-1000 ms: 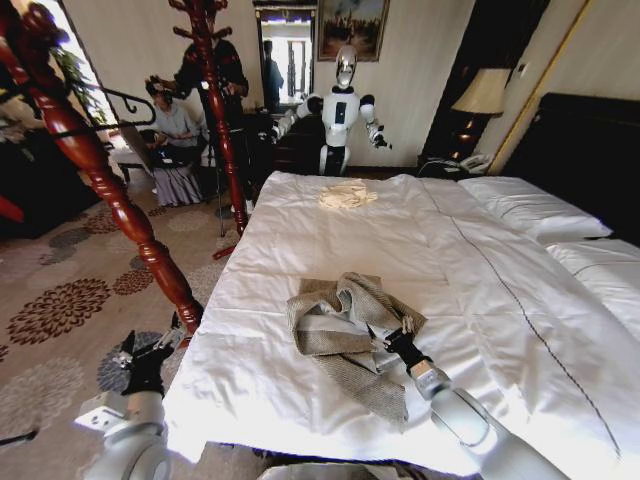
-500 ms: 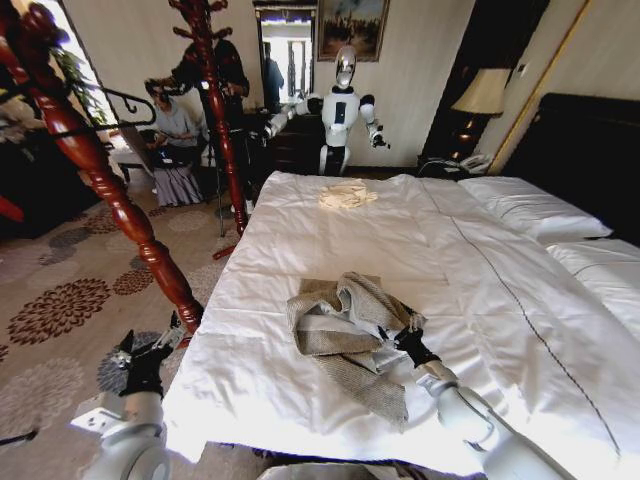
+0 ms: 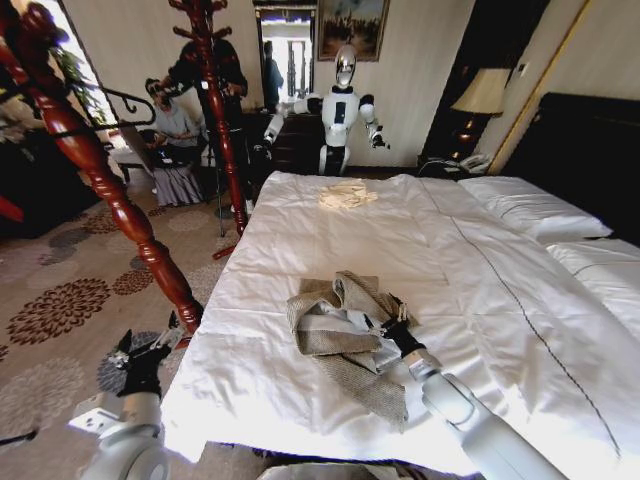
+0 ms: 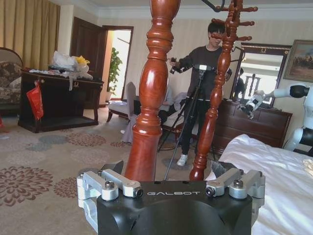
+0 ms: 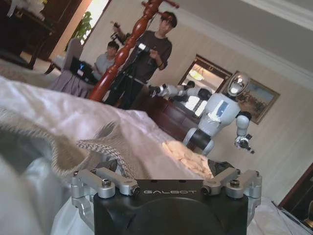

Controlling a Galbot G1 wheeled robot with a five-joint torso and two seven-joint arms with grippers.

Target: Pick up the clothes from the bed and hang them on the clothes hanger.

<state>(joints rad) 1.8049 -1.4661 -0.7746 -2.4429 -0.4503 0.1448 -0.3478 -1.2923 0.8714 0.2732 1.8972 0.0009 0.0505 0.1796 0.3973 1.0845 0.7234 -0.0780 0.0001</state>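
Fingers spread, the right gripper (image 3: 390,322) has slid further into the clothes (image 3: 345,330) crumpled on the bed (image 3: 300,230), nearing a grasp. In its wrist view, herringbone lies between the open fingers (image 5: 115,165).

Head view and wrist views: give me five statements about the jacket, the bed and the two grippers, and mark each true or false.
1. The jacket lies crumpled on the bed near its foot. True.
2. The right gripper is at the jacket's edge, low over the duvet. True.
3. The left gripper is pressed onto the jacket. False: it hangs beside the bed over the carpet, near a red wooden post.
4. The jacket hangs on the post. False: it is on the bed.
5. A pale cream garment lies farther up the bed, apart from the jacket. True.
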